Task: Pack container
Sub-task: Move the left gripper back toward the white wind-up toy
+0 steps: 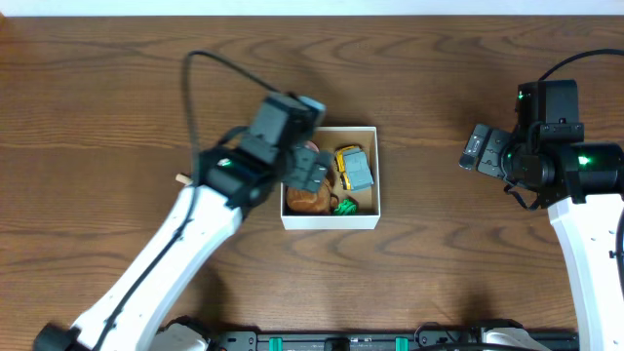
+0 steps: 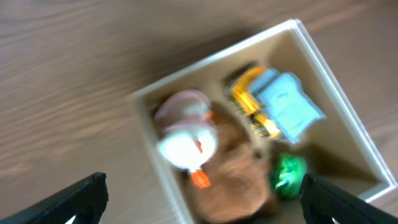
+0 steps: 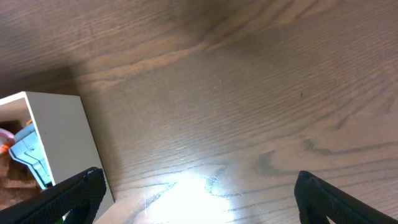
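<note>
The container [image 1: 369,220] is a square white-walled box with a tan inside, at the table's middle. In it lie a yellow and grey-blue toy truck [image 1: 354,168], a brown plush toy [image 1: 310,201], a green toy [image 1: 344,206] and a white and pink toy with an orange part [image 2: 185,134]. My left gripper [image 1: 310,168] hovers over the box's left side, open and empty; in the left wrist view [image 2: 199,202] its fingertips straddle the box's near wall. My right gripper [image 1: 478,149] is open and empty over bare table to the right of the box; it also shows in the right wrist view [image 3: 199,196].
A small tan peg [image 1: 180,178] lies on the wood left of the left arm. The container's right wall [image 3: 62,143] shows at the left of the right wrist view. The wooden table [image 1: 439,78] spreads all round.
</note>
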Robot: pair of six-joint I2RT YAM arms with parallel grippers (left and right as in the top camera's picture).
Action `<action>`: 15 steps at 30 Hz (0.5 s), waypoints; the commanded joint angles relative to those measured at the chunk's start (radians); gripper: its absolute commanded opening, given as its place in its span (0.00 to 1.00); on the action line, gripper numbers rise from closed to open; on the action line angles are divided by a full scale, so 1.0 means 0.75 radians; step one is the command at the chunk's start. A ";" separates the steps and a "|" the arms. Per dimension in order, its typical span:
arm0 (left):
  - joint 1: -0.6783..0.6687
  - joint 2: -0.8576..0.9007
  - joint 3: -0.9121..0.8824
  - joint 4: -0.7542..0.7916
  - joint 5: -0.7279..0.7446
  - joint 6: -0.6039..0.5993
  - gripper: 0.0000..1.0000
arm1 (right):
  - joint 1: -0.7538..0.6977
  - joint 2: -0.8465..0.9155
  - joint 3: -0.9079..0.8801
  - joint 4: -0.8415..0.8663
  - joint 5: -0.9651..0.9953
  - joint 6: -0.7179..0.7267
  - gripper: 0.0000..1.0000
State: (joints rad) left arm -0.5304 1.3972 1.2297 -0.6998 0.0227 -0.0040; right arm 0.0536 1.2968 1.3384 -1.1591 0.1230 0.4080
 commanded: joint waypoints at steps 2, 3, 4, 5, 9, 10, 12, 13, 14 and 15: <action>0.193 -0.126 0.022 -0.130 -0.162 -0.145 0.98 | -0.010 -0.001 -0.010 -0.002 0.002 -0.044 0.99; 0.266 -0.150 0.022 -0.166 -0.161 -0.192 0.98 | -0.010 -0.001 -0.010 -0.002 0.001 -0.051 0.99; 0.334 -0.166 0.022 -0.194 -0.161 -0.241 0.98 | -0.010 -0.001 -0.010 -0.002 0.002 -0.054 0.99; 0.416 -0.179 0.021 -0.223 -0.161 -0.293 0.98 | -0.010 -0.001 -0.010 -0.002 0.001 -0.058 0.99; 0.694 -0.173 0.020 -0.301 -0.156 -0.408 0.98 | -0.010 -0.001 -0.010 0.000 0.002 -0.058 0.99; 0.744 -0.166 0.017 -0.307 -0.155 -0.428 0.98 | -0.010 -0.001 -0.010 0.001 0.001 -0.058 0.99; 0.832 -0.146 -0.002 -0.306 -0.133 -0.474 0.98 | -0.010 -0.001 -0.010 0.004 0.001 -0.058 0.99; 0.867 -0.131 -0.012 -0.304 -0.119 -0.494 0.98 | -0.010 -0.001 -0.010 0.006 0.001 -0.058 0.99; 0.889 -0.116 -0.024 -0.298 -0.102 -0.507 0.98 | -0.010 -0.001 -0.010 0.010 0.001 -0.058 0.99; 0.904 -0.097 -0.036 -0.292 -0.080 -0.520 0.98 | -0.010 -0.001 -0.010 0.013 0.001 -0.058 0.99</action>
State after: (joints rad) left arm 0.1143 1.2911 1.2289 -0.9195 -0.0738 -0.3168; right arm 0.0536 1.2968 1.3373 -1.1542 0.1230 0.3805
